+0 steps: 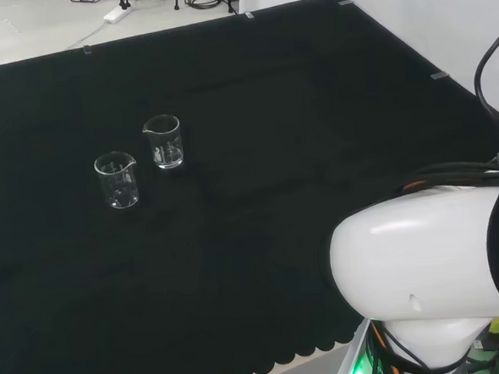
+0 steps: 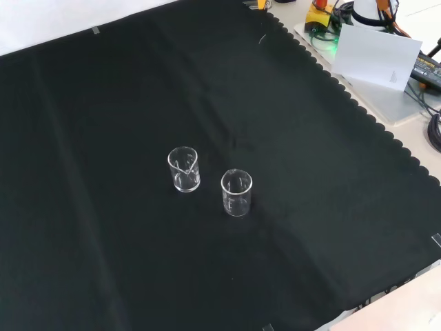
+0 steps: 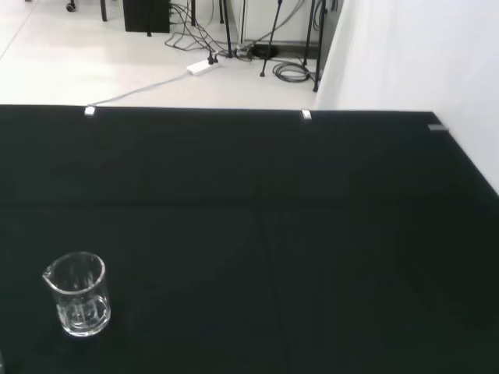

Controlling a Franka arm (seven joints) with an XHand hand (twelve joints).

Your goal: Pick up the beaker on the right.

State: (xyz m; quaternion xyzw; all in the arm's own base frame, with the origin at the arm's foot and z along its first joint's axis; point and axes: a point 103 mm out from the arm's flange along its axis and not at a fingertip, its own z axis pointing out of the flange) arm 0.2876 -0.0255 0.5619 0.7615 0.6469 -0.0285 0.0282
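Note:
Two small clear glass beakers stand upright and apart on the black cloth. In the head view one beaker (image 1: 117, 180) is at the left and nearer, the other beaker (image 1: 164, 141) to its right and a little farther off. The front view has the first as the right-hand beaker (image 2: 236, 192) and the second as the left-hand beaker (image 2: 184, 169). Both look empty. One spouted beaker (image 3: 76, 294) stands on the cloth in the wrist view, some way off from the camera; I cannot tell which of the two it is.
The arm's white link (image 1: 424, 269) fills the head view's lower right, well away from the beakers. The cloth's scalloped edge (image 2: 344, 93) runs by the arm's base, with a white sheet (image 2: 375, 55) and cables beyond it. A white wall (image 3: 413, 54) borders the cloth.

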